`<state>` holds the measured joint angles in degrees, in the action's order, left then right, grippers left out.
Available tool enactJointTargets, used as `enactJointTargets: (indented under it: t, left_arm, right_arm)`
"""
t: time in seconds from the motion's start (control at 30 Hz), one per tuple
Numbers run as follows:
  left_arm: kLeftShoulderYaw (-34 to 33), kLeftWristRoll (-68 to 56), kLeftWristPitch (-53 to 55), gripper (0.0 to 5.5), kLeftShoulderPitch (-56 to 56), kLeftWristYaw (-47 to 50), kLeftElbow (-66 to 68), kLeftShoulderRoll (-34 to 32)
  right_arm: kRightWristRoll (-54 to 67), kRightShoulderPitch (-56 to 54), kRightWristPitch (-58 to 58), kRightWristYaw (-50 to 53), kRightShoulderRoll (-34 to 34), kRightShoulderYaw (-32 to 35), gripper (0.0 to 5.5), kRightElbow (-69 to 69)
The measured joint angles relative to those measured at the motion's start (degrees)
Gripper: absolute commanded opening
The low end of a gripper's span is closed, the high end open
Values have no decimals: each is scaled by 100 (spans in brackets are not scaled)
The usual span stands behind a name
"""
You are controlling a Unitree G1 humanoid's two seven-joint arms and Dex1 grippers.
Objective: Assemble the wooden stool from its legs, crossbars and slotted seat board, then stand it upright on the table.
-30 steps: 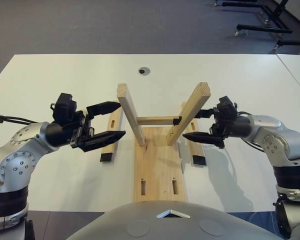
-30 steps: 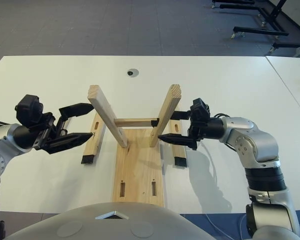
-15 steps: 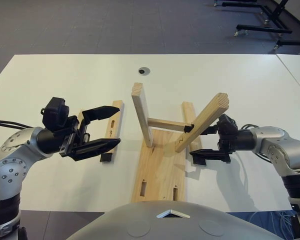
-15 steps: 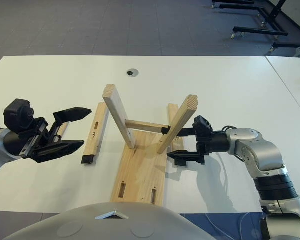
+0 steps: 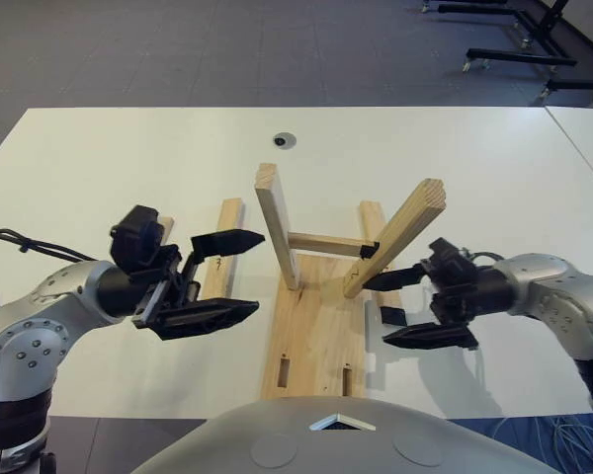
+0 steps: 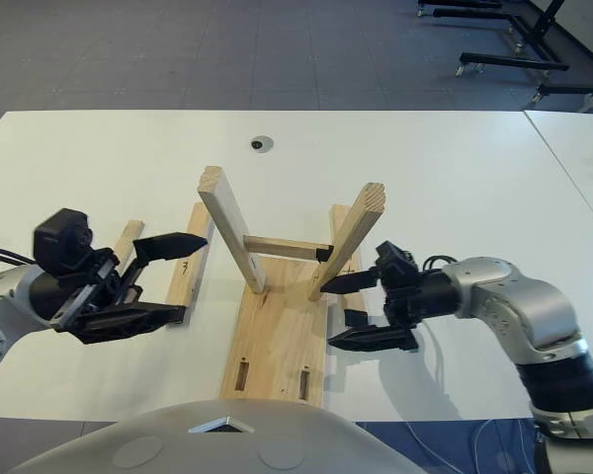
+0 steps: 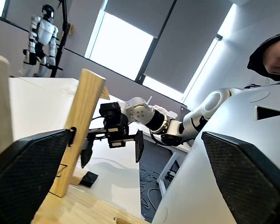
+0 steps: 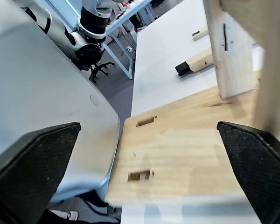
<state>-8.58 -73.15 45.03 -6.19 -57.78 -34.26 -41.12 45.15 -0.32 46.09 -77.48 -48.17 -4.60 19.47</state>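
The slotted seat board point(image 5: 316, 341) lies flat on the white table. Two legs, left point(image 5: 276, 225) and right point(image 5: 400, 235), stand tilted in its far slots, joined by a crossbar point(image 5: 326, 243). My left gripper point(image 5: 260, 274) is open, just left of the left leg's foot. My right gripper point(image 5: 376, 311) is open too, low beside the right leg's base, over the board's right edge. The left wrist view looks between its own pads point(image 7: 28, 172) at the right leg point(image 7: 79, 130) and the far right gripper point(image 7: 113, 142). The right wrist view faces the board point(image 8: 186, 144) and its empty slots.
A loose leg point(image 5: 219, 252) lies left of the board, and another point(image 5: 374, 219) with a black end cap point(image 5: 391, 316) lies right of it. A thin stick point(image 6: 127, 240) rests farther left. A round grommet point(image 5: 285, 140) sits at the table's far middle.
The board and leg frame swung and shifted right, then the frame settled slightly straighter. My right gripper dropped back from the right leg and stayed open. My left gripper moved toward the left leg.
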Motion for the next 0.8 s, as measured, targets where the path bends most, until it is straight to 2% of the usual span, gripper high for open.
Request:
enactJointTargets:
  t: [0.13, 0.43, 0.8]
  left_arm:
    - [598, 376, 158, 514, 452, -69, 460, 63]
    - [1208, 1491, 155, 514, 1309, -448, 1732, 158]
    - [1215, 2466, -442, 514, 2042, -762, 2639, 423]
  right_arm:
    - [-171, -187, -106, 214, 375, -322, 540, -211]
    - [-468, -813, -278, 100, 636, -722, 540, -789]
    - [-1044, -1600, -760, -210, 927, -931, 540, -1986]
